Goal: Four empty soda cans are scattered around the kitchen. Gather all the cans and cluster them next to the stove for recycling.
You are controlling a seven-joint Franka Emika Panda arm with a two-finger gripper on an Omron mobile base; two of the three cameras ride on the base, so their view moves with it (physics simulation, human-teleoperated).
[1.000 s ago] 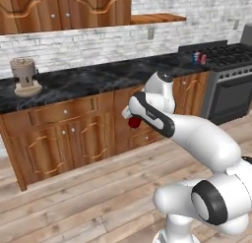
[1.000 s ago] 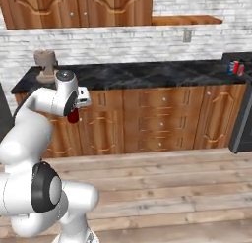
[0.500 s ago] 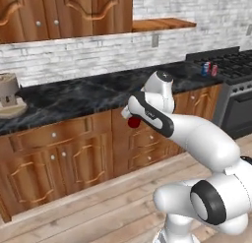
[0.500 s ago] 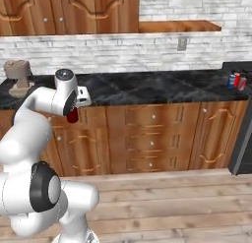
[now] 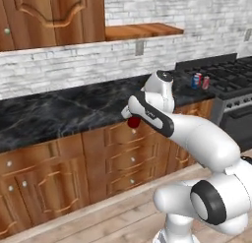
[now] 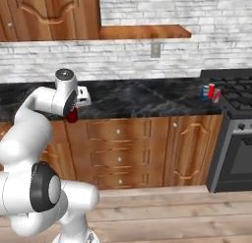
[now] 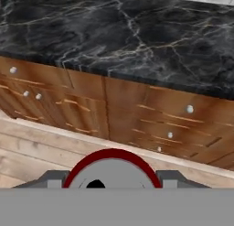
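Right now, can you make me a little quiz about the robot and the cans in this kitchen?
1. True or false: the gripper is shut on a red soda can.
2. How many cans stand on the counter beside the stove? A) one B) three C) five
3. Fill in: among those cans, the one farthest from the stove is coloured ____.

Key:
1. True; the hand view shows its silver top and red rim between the fingers.
2. B: the blue and white can and two red cans.
3. Blue and white.
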